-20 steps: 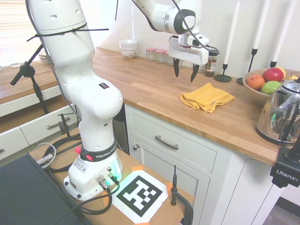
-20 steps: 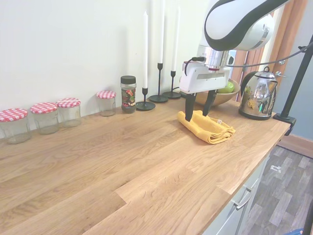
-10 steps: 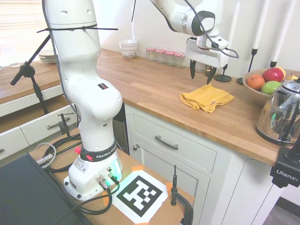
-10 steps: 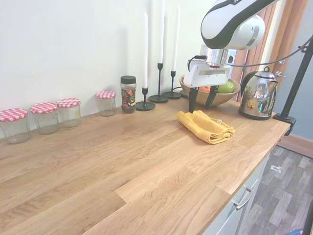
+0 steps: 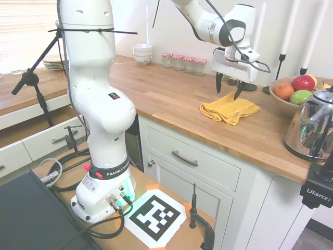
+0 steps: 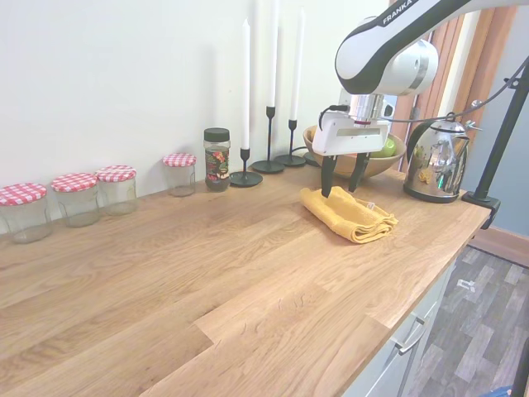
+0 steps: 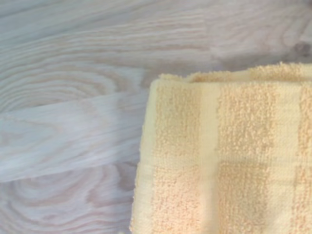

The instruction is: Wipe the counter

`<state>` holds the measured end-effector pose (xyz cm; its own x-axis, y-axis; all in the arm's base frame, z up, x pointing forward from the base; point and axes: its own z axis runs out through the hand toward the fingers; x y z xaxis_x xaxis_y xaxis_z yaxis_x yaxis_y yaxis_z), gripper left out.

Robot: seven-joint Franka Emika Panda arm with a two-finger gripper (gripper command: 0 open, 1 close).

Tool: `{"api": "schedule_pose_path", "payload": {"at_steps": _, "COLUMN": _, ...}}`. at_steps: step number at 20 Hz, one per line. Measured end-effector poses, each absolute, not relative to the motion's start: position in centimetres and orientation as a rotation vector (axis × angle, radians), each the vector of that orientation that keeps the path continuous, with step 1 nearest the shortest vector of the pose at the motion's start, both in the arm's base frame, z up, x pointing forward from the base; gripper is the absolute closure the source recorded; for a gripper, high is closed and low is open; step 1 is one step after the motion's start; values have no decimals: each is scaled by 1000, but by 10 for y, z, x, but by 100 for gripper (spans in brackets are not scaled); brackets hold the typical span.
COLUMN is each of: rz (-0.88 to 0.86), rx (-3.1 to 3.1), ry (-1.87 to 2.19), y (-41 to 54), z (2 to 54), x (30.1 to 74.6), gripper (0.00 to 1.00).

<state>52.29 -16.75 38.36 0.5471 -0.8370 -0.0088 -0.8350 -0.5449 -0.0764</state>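
Counter (image 5: 171, 99) of warm-brown joined planks runs long across both exterior views, sitting on white cabinets whose drawer (image 5: 187, 159) carries a metal handle. Nearest the cabinet front, on the wood, lies a folded yellow cloth (image 5: 229, 108), flat and a little rumpled at its edges. In the wrist view the cloth (image 7: 229, 156) fills the lower right part, its terry weave and pale stripes plain, with bare wood grain around its corner.

Just above the cloth's far edge hangs the gripper (image 5: 228, 87), pointing straight down, its two dark fingers spread apart with nothing between them. In the second exterior view the gripper (image 6: 344, 175) has its fingertips very close to the cloth (image 6: 349, 212); whether they touch it cannot be told.

Off to one side along the counter stands a shiny metal kettle (image 5: 314, 127), and near it a wooden bowl (image 5: 283, 100) holding red, orange and green fruit.

Farther back, close to the wall, black candlesticks (image 6: 269, 141) bear tall white candles, with a dark-lidded spice jar (image 6: 216, 159) just beside the nearest one. Beyond that a row of glass jars with red-checked lids (image 6: 78, 197) lines the wall, well apart from the cloth. At the counter's far end, in the first exterior view, sits a stack of white bowls (image 5: 142, 53).
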Motion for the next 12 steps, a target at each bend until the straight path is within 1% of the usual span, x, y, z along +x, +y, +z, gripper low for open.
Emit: {"api": "schedule_pose_path", "payload": {"at_steps": 12, "rz": -17, "rx": -2683, "ry": 1497, "y": -181, "z": 371, "x": 526, "gripper": 0}}
